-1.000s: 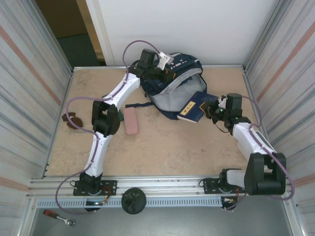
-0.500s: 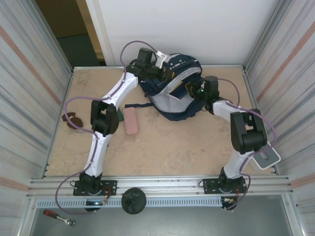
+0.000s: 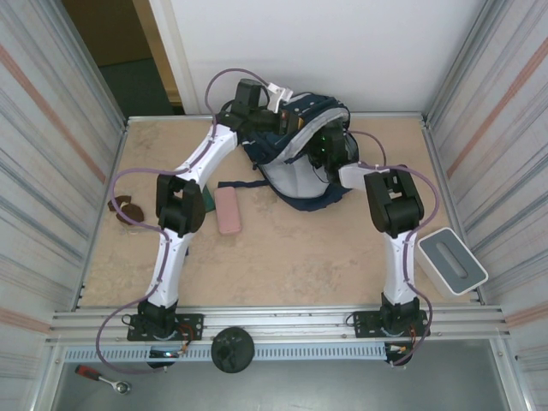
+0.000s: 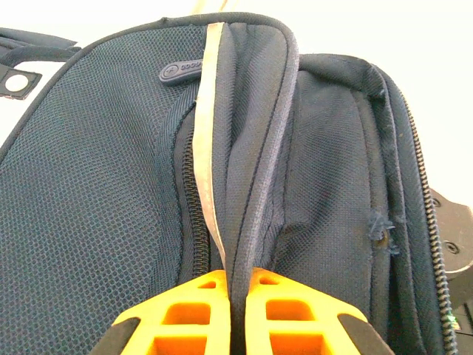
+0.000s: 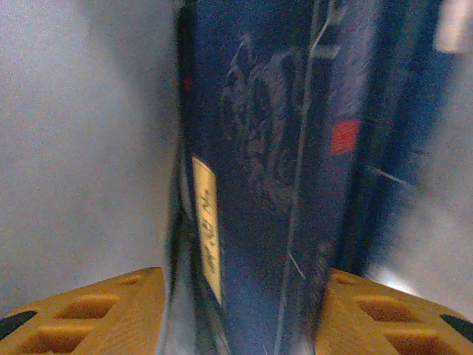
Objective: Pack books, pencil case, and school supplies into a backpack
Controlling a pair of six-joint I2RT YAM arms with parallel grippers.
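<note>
Left pincer [image 4: 238, 285] is clamped on a fold of the backpack [image 4: 89, 185] rim. Its orange ribbed fingers [image 4: 185, 310] nip navy mesh-weave fabric edged by a white strip [image 4: 211, 148], and a zipper [image 4: 427, 222] runs to its right. Right pincer [image 5: 236, 296] grips the books [image 5: 266, 170] upright between wide-set fingers: smooth navy covers, narrow yellow label [image 5: 205, 222], view blurred. Grey lining [image 5: 74, 148] lies to its left. Pink oblong pencil case [image 3: 228, 210] lies on the table [image 3: 300, 257], well apart from both pincers, towards the arm bases.
</note>
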